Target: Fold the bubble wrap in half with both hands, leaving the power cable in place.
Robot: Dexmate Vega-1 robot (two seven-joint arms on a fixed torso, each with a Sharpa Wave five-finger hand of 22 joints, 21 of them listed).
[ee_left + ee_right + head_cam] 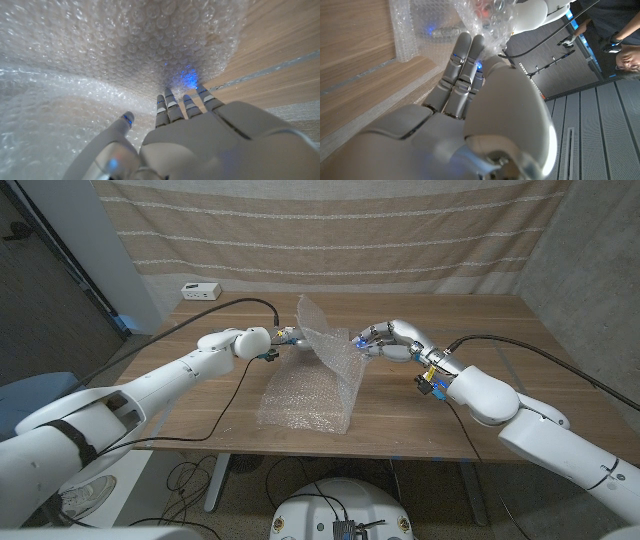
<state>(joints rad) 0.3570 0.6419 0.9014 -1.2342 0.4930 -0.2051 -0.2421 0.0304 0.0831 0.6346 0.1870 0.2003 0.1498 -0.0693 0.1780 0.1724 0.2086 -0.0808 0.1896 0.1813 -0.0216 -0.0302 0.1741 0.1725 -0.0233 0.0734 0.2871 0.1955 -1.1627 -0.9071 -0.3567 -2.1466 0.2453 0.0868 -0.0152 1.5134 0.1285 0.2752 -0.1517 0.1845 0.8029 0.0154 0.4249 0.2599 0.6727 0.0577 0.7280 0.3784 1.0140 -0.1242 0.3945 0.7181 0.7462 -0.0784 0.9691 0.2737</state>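
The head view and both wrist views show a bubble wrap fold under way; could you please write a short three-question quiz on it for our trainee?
1. True or false: the far edge of the clear plastic bubble wrap sheet is lifted off the brown wooden table while its near part lies on the table.
2. Which hand grips the lifted bubble wrap? A) the left hand alone B) the right hand alone C) both hands
3. Fill in: the small white box sits at the table's far ______ corner, as the head view shows it.

Key: 1 true; 2 B; 3 left.
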